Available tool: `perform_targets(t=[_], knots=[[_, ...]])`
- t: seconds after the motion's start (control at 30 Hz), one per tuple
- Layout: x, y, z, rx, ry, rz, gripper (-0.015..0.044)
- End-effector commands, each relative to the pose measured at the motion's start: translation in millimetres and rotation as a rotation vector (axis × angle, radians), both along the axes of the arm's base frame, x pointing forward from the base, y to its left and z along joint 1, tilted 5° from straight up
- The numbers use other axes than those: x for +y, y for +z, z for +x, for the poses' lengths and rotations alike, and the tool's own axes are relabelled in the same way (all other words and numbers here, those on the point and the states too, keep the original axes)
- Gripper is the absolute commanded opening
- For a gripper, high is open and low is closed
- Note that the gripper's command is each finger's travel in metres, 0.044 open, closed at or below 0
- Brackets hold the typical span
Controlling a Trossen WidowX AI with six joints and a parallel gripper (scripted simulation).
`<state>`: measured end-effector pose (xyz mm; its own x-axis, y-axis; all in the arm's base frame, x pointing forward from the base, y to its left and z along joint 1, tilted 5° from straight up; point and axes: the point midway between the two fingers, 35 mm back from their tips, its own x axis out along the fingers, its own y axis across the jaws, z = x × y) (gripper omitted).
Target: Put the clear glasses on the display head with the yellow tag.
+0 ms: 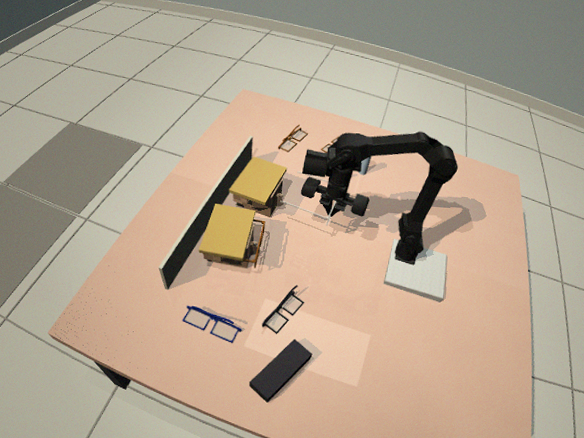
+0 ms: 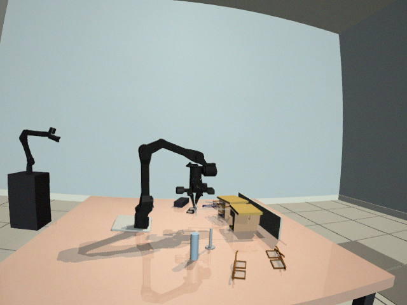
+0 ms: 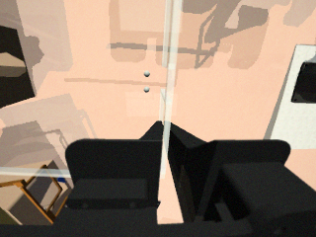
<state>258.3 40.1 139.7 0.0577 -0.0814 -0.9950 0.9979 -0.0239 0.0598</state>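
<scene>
My gripper [image 1: 330, 212] [image 2: 195, 208] [image 3: 162, 125] is shut on the clear glasses [image 3: 171, 74] and points down, holding them above the table. Their front bar runs away from the fingertips in the wrist view, and thin pale temples reach towards the heads in the top view. Lens outlines are hard to see. The bare display head [image 1: 258, 181] [image 2: 247, 222] has a yellow top and a small yellow spot low on its front, seen in the exterior view. The other head [image 1: 227, 232] [image 2: 231, 199], also yellow-topped, wears orange-brown glasses. The held glasses appear apart from both heads.
A dark upright panel [image 1: 207, 217] [image 2: 262, 216] stands behind the heads. A blue cylinder [image 2: 194, 246] and a metal peg [image 2: 210, 237] stand beyond the arm, near two brown pairs of glasses. Blue glasses [image 1: 214, 317], black glasses and a black case [image 1: 280, 370] lie on the other side.
</scene>
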Motion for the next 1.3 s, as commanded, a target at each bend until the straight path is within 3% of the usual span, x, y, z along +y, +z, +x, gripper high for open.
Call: perform_targets(t=[0.0, 1.27], knots=[[-1, -5, 0, 0.002, -0.001, -0.005, 0.0], [-5, -35, 3, 0.002, -0.001, -0.006, 0.0]])
